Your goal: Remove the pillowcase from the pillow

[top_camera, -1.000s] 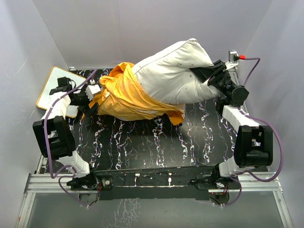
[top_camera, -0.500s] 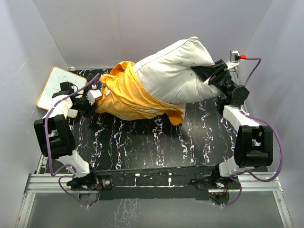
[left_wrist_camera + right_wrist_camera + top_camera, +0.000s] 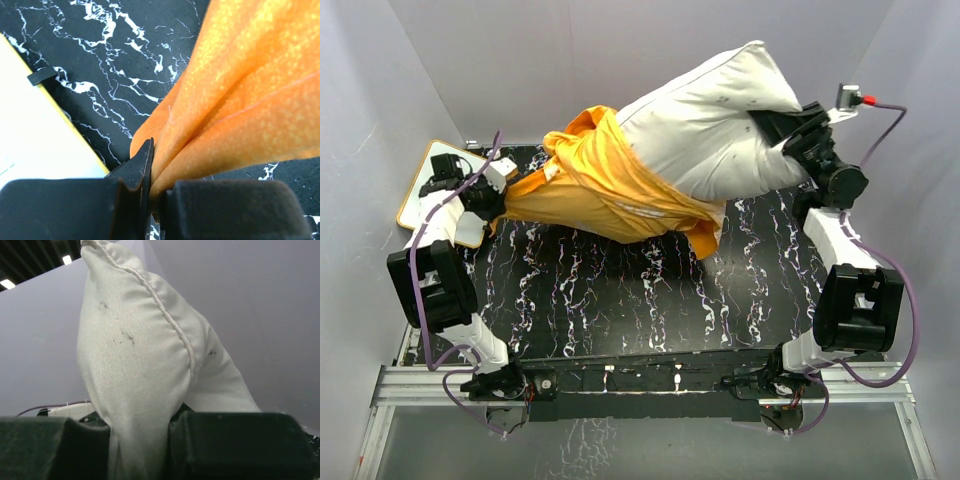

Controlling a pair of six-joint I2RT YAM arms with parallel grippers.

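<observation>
– Both ends have spread since a second ago: your right gripper (image 3: pixel 788 135) has carried the pillow (image 3: pixel 715 140) higher and farther from the whiteboard (image 3: pixel 425 185), and your left gripper (image 3: pixel 152 167) has drawn the pillowcase (image 3: pixel 605 190) toward it.
– What is each holding?
– Left is pinched on a gathered orange fold just beside the whiteboard. Right is clamped on the pillow's corner, well away from it. The pillowcase sleeves the half of the pillow nearer the whiteboard.
– How will it handle?
– Both look soft and light. The cloth pulls taut and will probably drag on the stuffing. Keep your hold on the closed end, where the folds bunch thick; a single thin layer could slip.
</observation>
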